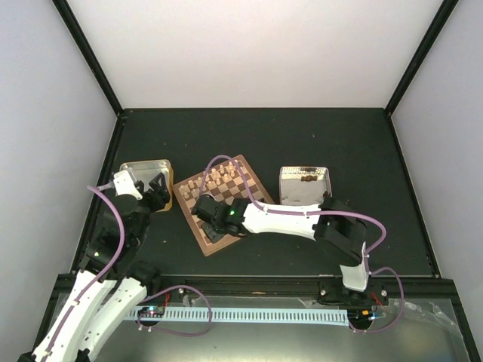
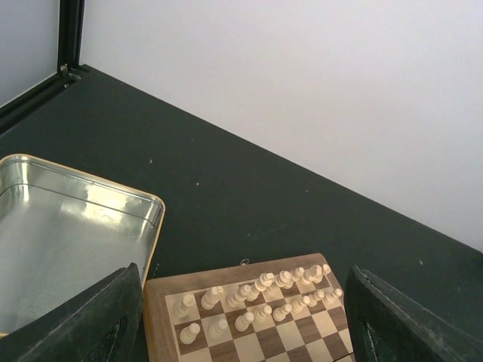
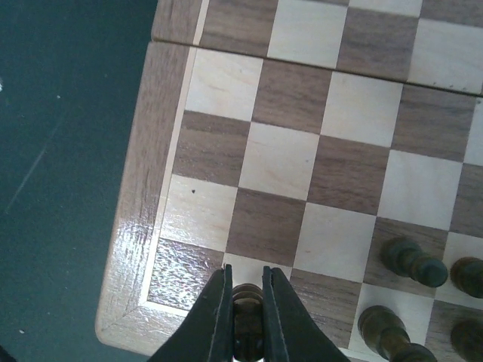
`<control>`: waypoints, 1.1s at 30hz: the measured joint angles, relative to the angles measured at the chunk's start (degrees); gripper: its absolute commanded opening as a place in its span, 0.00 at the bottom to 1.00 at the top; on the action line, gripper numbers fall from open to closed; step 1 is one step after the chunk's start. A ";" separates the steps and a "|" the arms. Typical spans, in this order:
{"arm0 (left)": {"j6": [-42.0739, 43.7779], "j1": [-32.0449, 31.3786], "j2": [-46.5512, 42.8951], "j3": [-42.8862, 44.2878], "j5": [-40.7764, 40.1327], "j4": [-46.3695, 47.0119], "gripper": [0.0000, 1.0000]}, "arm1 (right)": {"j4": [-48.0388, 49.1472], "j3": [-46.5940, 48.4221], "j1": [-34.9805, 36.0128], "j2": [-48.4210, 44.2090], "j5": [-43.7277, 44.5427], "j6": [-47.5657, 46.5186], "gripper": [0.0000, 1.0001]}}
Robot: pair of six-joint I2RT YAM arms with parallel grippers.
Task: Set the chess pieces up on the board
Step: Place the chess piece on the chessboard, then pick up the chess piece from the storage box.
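Observation:
The board (image 1: 243,181) lies tilted at the table's middle. Cream chess pieces (image 1: 215,179) stand in two rows along its far side, also plain in the left wrist view as cream chess pieces (image 2: 256,298). My right gripper (image 3: 245,283) is shut on a dark brown chess piece (image 3: 247,302), low over the squares by the board's corner (image 3: 143,226). Other dark pieces (image 3: 411,260) stand to its right. From above, the right gripper (image 1: 205,215) sits over the board's near-left part. My left gripper (image 1: 155,192) is open with nothing between its fingers (image 2: 98,324), just left of the board.
A gold-sided tin (image 1: 143,170) sits left of the board, under the left gripper; it looks bare inside (image 2: 68,226). A silver tin (image 1: 304,185) stands right of the board, with the right arm's forearm (image 1: 279,219) stretched across in front of it.

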 measured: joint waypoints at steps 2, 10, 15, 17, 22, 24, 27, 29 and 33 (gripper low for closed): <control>-0.02 0.00 0.00 0.00 0.00 0.00 0.75 | -0.33 0.00 0.11 0.42 -0.20 -0.02 0.02; -0.15 0.00 0.02 0.00 0.00 0.00 0.75 | -0.61 -0.02 0.15 0.72 -0.57 0.00 0.07; -0.15 0.00 0.09 -0.02 0.00 0.00 0.76 | -0.59 0.00 0.15 1.49 -0.68 -0.22 0.16; -0.15 0.00 0.09 -0.02 0.00 0.00 0.75 | -0.59 0.00 0.15 1.77 -0.63 -0.26 0.21; -0.15 0.00 0.17 -0.02 0.02 0.00 0.75 | -0.85 0.00 0.15 2.01 -0.90 -0.66 0.30; -0.15 0.00 0.44 -0.02 0.02 0.02 0.76 | -0.92 0.00 0.15 1.90 -0.94 -0.61 0.31; -0.15 0.00 0.74 -0.04 0.02 0.02 0.76 | -1.46 0.02 0.15 0.90 -0.57 -0.66 0.32; -0.15 0.00 0.81 -0.04 0.02 0.02 0.76 | -1.66 0.04 0.04 -0.70 -0.11 -0.42 0.32; -0.13 0.02 0.81 -0.04 0.04 0.02 0.76 | -0.85 -0.94 -1.57 -7.50 1.73 1.64 0.32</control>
